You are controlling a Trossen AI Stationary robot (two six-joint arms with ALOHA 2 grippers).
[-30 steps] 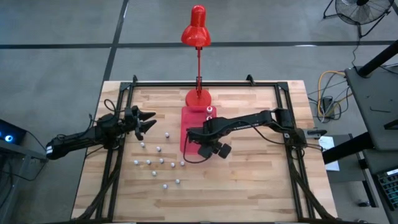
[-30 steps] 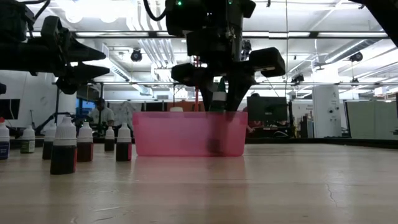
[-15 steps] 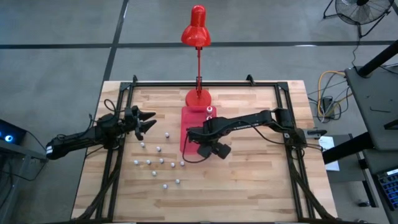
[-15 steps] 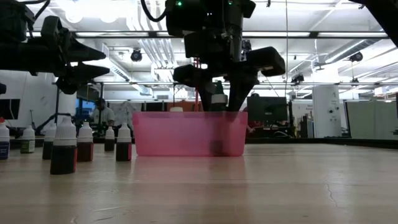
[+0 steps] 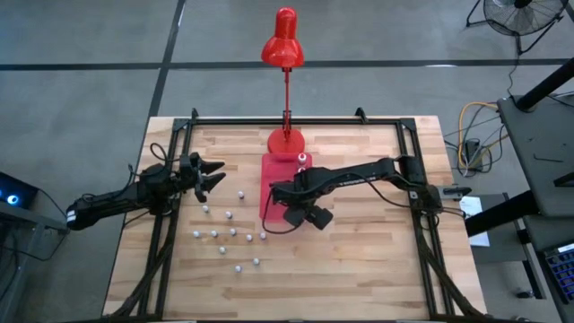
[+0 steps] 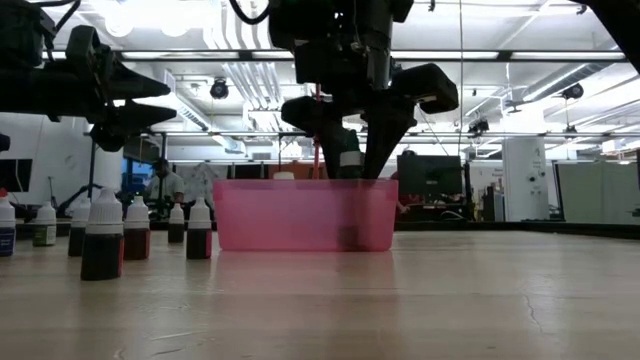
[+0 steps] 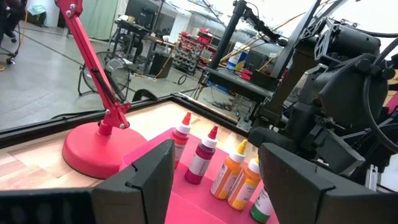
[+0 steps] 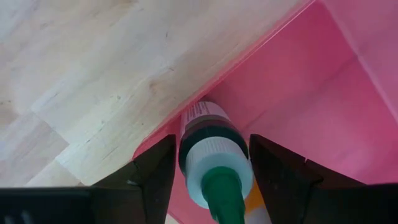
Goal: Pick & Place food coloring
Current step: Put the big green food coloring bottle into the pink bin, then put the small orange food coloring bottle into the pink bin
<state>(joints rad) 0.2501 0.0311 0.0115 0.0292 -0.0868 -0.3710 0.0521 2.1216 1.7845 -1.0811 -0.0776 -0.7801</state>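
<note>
My right gripper (image 5: 287, 203) hangs over the pink bin, fingers pointing down, open around a teal-capped food coloring bottle (image 8: 211, 146). In the left wrist view, pink- (image 7: 181, 132), red- (image 7: 202, 155), orange- (image 7: 227, 171) and yellow-capped (image 7: 246, 185) bottles stand upright in a row on the bin floor. Several small whitish-capped bottles (image 5: 229, 235) stand on the table left of the bin, and show in the low view (image 6: 110, 235). My left gripper (image 5: 218, 175) waits open above the table's left part. My right gripper has the teal-capped bottle between its two open fingers (image 8: 155, 165), at the shoulder just below the cap (image 8: 214, 140), coming from above. The bottle is nearly upright beside the bin's wall (image 8: 155, 140). Whether its base rests on the bin floor I cannot tell.
The red desk lamp's round base (image 5: 287, 140) stands at the bin's far end, its head reaching past the table's far edge. A black frame (image 5: 170, 224) runs along the table's sides. Bare wood lies right of the bin and along the near edge.
My right gripper has risen a little above the bin, the bottle still between its opened fingers. The left arm and the small bottles on the table have kept still.
</note>
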